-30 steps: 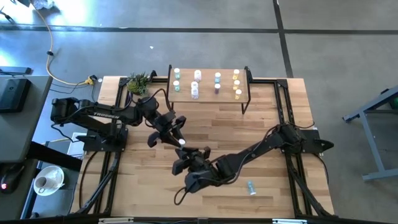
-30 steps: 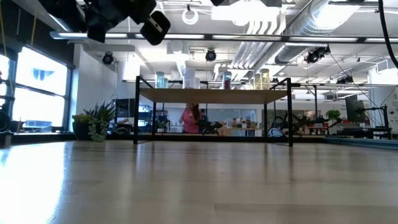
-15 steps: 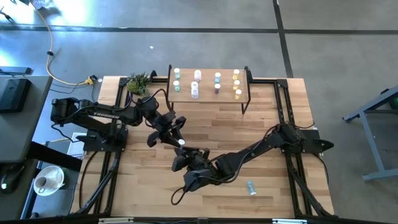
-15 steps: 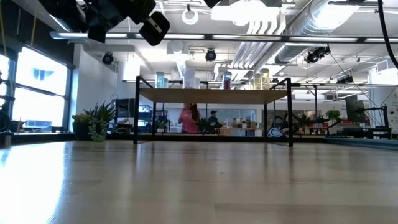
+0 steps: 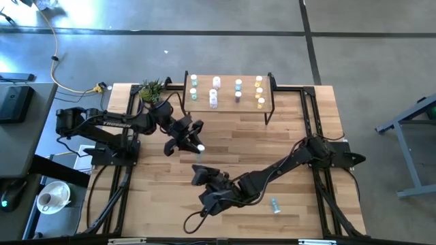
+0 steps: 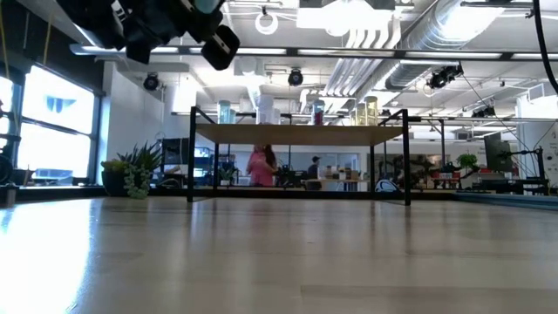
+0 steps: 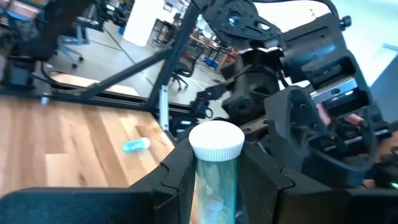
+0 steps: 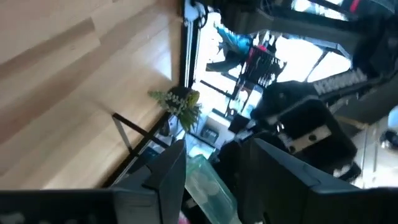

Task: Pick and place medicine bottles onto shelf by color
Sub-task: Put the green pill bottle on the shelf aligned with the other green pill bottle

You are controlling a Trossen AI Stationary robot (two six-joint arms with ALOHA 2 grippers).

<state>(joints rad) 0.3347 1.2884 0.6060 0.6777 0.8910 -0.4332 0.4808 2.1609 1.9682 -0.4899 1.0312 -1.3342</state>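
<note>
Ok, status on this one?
Left gripper shut on a white-capped bottle, mid-table. Right gripper open, near it. One loose bottle lying on the table; nothing between left gripper and shelf.

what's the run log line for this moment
left claw: shut on teal bottle, lifted | right claw: open, empty, mid-table | shelf: bottles in color rows | one bottle on table

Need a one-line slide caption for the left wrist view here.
Left gripper holds a white-capped teal bottle level, facing the right arm; another bottle lies on the table.
</note>
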